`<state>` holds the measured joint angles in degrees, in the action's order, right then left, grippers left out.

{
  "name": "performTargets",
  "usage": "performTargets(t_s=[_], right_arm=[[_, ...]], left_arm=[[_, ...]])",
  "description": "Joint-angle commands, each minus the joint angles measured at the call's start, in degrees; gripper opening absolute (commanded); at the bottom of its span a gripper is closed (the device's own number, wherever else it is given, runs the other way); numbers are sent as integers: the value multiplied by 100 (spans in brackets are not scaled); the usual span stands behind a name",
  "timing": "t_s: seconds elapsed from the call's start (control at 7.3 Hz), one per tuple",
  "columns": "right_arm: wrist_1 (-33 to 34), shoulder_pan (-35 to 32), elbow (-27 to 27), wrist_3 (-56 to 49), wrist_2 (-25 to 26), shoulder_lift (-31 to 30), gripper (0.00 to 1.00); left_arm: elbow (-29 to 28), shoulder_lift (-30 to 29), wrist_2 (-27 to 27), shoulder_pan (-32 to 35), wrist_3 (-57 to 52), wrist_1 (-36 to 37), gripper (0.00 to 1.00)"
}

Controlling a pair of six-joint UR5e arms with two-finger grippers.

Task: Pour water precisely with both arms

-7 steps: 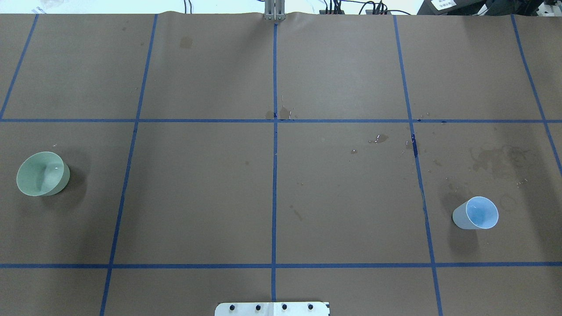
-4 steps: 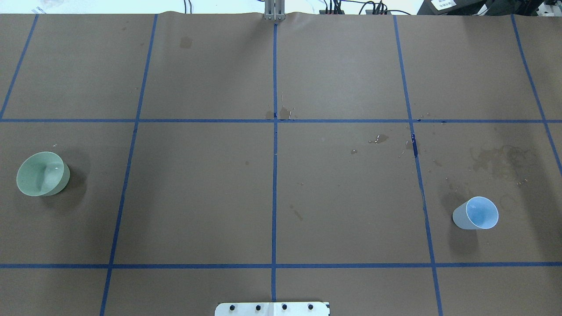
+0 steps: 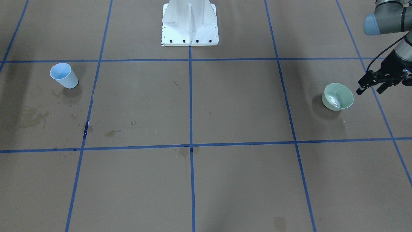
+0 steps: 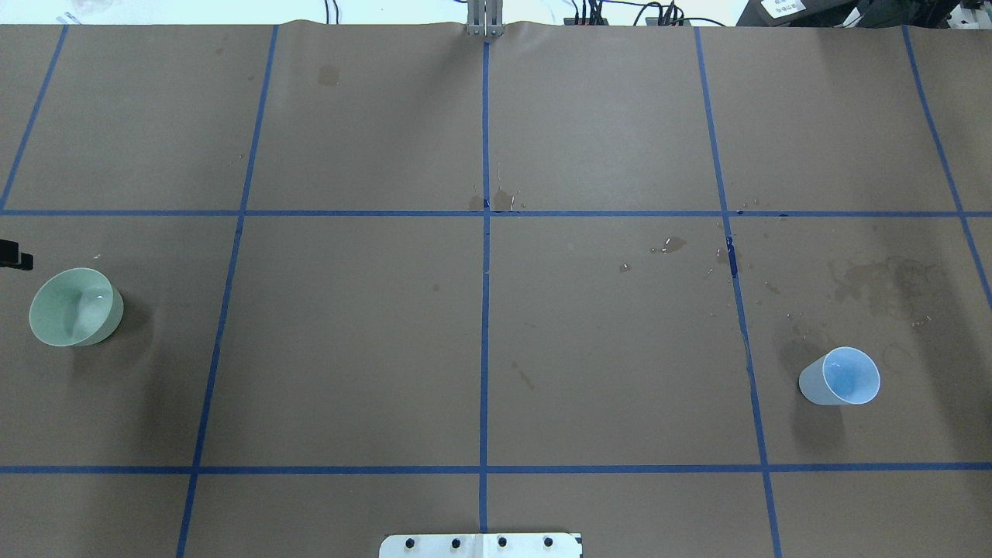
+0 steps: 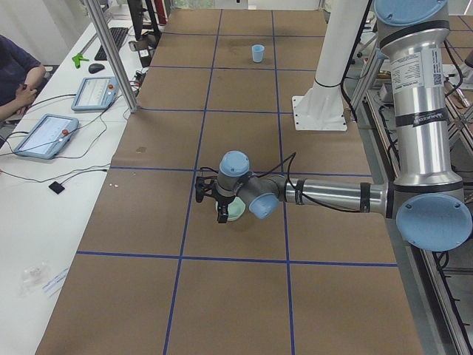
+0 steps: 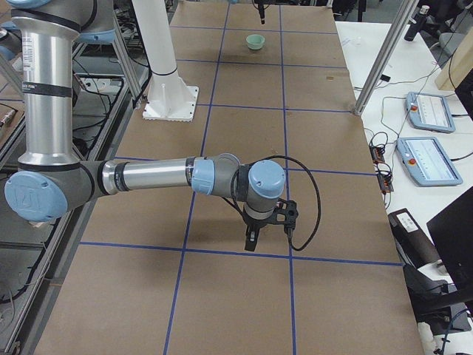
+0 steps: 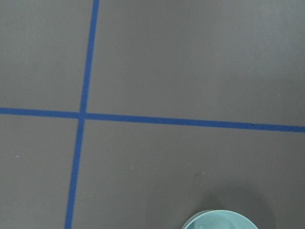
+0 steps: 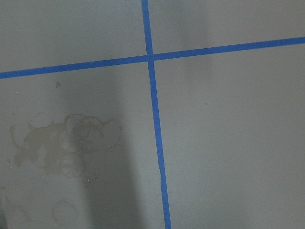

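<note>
The table lay bare across its whole middle, free for passing. Only two low things stood on it, well apart: a green bowl near the robot's left end and a blue cup near its right. The left claw, jaws apart, hung just beside the bowl's outer side. The white pedestal blocked the robot's edge at centre. The right claw hung low over bare table.

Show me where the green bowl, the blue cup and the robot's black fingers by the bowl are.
Green bowl (image 3: 344, 94), front-facing view: on its inner wall.
Blue cup (image 3: 68, 81), front-facing view: on its outer side wall.
Black fingers (image 3: 361, 88), front-facing view: on the finger nearest the bowl.
</note>
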<state>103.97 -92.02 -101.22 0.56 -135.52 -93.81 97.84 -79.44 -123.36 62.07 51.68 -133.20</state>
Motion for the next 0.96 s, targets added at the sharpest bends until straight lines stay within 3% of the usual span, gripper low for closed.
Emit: performTargets(t_s=[0.0, 0.41, 0.69, 0.82], right_arm=[[0, 0, -3, -3, 17, -5, 100], [0, 0, -3, -3, 26, 12, 100], [0, 0, -11, 6, 35, 21, 100], [0, 0, -11, 6, 43, 30, 100]], left_arm=[[-500, 17, 356, -459, 272, -573, 100], [-643, -27, 347, -766, 290, -610, 99], [-652, -27, 339, -872, 455, -619, 59], [-652, -27, 339, -881, 457, -619, 15]])
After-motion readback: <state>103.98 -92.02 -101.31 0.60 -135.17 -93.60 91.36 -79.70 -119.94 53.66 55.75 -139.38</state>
